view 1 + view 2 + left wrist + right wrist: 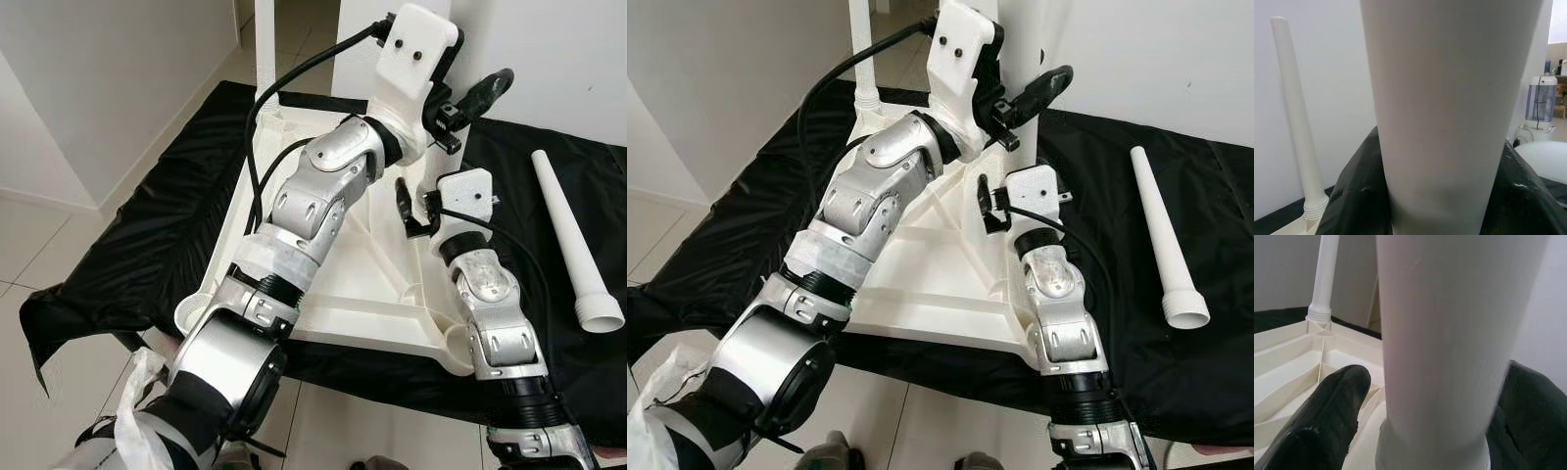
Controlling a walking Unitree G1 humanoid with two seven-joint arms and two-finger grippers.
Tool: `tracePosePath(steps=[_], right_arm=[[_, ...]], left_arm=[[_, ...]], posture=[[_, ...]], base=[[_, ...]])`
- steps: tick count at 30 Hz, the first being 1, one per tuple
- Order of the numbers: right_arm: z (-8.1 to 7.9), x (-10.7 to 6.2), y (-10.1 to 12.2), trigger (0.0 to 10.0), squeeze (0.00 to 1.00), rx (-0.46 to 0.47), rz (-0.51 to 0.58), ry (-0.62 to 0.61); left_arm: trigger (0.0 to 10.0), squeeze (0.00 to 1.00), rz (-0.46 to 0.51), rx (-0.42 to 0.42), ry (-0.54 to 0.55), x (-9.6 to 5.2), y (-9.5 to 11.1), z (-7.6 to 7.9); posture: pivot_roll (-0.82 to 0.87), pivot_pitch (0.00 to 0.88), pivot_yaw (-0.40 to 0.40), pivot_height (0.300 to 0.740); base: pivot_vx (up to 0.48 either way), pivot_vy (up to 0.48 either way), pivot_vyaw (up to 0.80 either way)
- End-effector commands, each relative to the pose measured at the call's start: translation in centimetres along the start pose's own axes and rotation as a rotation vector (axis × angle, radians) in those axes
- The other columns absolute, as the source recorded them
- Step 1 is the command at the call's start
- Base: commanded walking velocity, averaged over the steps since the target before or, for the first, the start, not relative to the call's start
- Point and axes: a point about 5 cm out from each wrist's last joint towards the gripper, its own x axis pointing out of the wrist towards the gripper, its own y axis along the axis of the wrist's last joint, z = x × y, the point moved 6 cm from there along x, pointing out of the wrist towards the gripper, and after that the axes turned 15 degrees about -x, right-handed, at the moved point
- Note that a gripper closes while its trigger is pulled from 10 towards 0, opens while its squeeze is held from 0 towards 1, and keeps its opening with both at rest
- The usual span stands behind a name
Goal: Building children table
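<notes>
Upturned tabletop (362,284) on black cloth (127,245), sockets up for legs. Upright leg (1444,112) pinched by left gripper (460,103) higher up, right gripper (416,211) open around it near its base, probably for seating. Spare leg (573,240) alongside.

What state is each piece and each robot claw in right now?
Tabletop: upside down on black sheet.
Near leg: upright in its corner socket.
Far leg: upright, fitted.
Loose leg: lying flat, unfitted.
Left end effector: around near leg.
Right end effector: around its base.
</notes>
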Motion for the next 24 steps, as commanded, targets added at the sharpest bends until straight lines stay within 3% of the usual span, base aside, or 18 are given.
tracePosePath(steps=[1, 15, 16, 17, 20, 21, 24], right_arm=[[0.2, 0.3, -0.2, 10.0, 0.00, -0.001, -0.010, -0.009], [0.3, 1.0, 0.8, 10.0, 0.00, 0.002, 0.021, -0.014], [0.3, 1.0, 0.9, 5.3, 0.00, 0.004, 0.023, -0.014], [0.3, 1.0, 1.0, 5.7, 0.00, 0.003, 0.026, -0.012], [0.3, 0.9, 1.1, 5.7, 0.00, 0.004, 0.028, -0.012], [0.2, 0.9, 1.1, 3.7, 0.00, 0.006, 0.029, -0.008], [0.2, 0.9, 1.1, 3.6, 0.00, 0.011, 0.027, -0.009]], left_arm=[[10.0, 0.00, 0.014, -0.037, 0.008, 0.4, -0.6, 1.1], [10.0, 0.00, 0.008, -0.040, 0.011, 0.4, -0.6, 1.3], [10.0, 0.00, 0.007, -0.040, 0.009, 0.5, -0.6, 1.4], [10.0, 0.00, 0.005, -0.042, 0.006, 0.5, -0.7, 1.6], [10.0, 0.00, 0.004, -0.043, 0.003, 0.6, -0.7, 1.7], [10.0, 0.00, 0.001, -0.045, -0.002, 0.6, -0.8, 2.0], [10.0, 0.00, 0.001, -0.046, -0.003, 0.6, -0.8, 2.0]], posture=[[0.03, 0.000, -0.022, 0.740], [0.04, 0.000, -0.021, 0.740], [0.03, 0.000, -0.019, 0.740], [0.03, 0.000, -0.017, 0.740], [0.03, 0.000, -0.017, 0.740], [0.03, 0.000, -0.017, 0.740], [0.03, 0.000, -0.017, 0.740]], base=[[0.000, 0.000, 0.00], [0.000, 0.000, 0.00], [0.000, 0.000, 0.00], [0.000, 0.000, 0.00], [0.000, 0.000, 0.00], [0.000, 0.000, 0.00], [0.000, 0.000, 0.00]])
